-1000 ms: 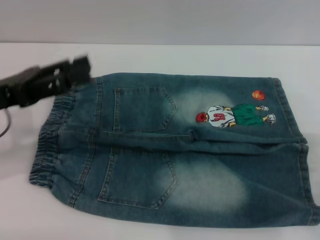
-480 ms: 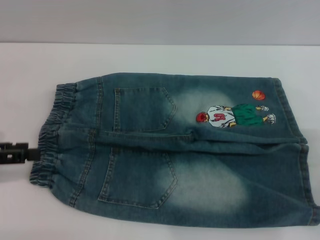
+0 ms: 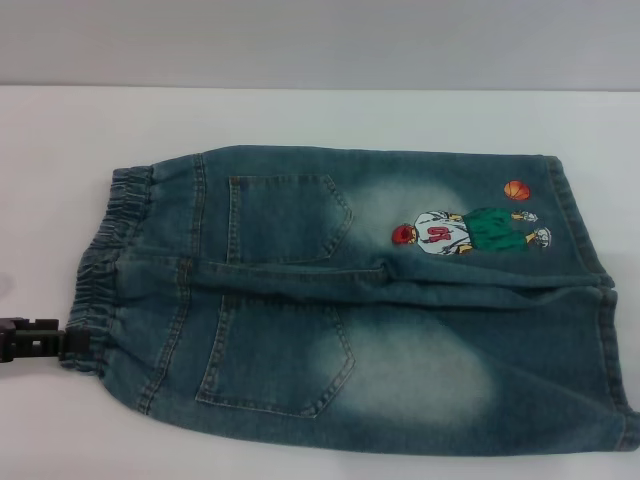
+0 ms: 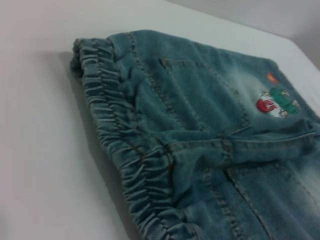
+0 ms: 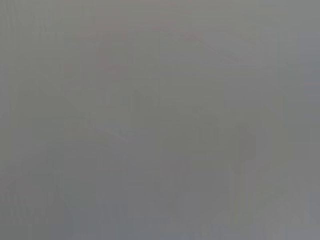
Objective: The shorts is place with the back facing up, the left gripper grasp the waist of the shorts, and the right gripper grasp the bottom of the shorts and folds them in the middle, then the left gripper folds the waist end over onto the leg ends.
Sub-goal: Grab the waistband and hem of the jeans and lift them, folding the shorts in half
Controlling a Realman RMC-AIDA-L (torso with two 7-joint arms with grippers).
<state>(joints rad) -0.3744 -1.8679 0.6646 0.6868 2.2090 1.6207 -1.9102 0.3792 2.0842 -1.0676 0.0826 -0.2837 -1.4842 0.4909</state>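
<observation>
1. White tabletop point(image 3: 330, 115) fills the head view under a grey back wall, and the shorts point(image 3: 350, 300) lie flat on it, back up, with both patch pockets and the embroidered basketball player point(image 3: 465, 230) showing.

2. What has changed: a second ago the left gripper point(image 3: 70, 342) was raised over the far corner of the waist; half a second ago it had dropped to the table at the near end of the waistband; now it has slid a little nearer still and sits against the near corner of the ruffled elastic.

3. Seen from that gripper, the waistband point(image 4: 125, 150) is directly ahead and touching or almost touching its tip, the pockets lie beyond it, and the bottom of the shorts point(image 3: 590, 290) is at the far end of the cloth, well apart.

4. Whether the fingers are spread or pressed together cannot be told: only a dark block shows at the cloth's edge, and the left wrist view shows no fingers at all.

5. My reading is that the reach for the waist is nearly finished but no grasp is confirmed; the denim is undisturbed, so no fold has begun.

6. Nothing of the right gripper appears in the head view, and its wrist view is plain grey.
</observation>
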